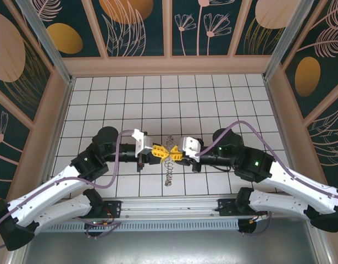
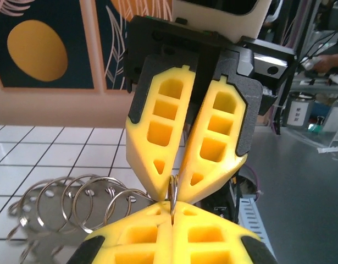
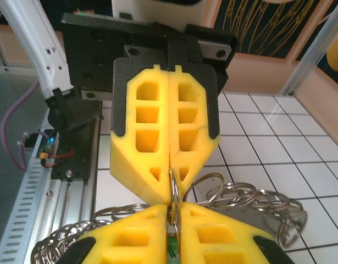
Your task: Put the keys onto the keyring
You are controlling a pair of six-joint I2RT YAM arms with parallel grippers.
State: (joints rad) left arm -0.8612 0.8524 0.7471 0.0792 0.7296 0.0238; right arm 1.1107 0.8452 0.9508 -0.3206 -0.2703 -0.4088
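Hands tip to tip mid-bench (image 1: 212, 104): left hand (image 2: 172, 223) clenched on a keyring (image 2: 75, 203) loop. Right hand (image 3: 173, 220) pinches the key (image 3: 171, 248), green sliver between its fingers; ring chain trails above bench.

Green key (image 3: 171, 248) mostly hidden within right tool (image 3: 173, 212), keyring (image 3: 59, 245) chain cut off by bottom edge

A robotics lab: patterned panels (image 1: 138, 27) wall a gridded table (image 1: 158, 93), cluttered bench (image 2: 300, 176) beyond.
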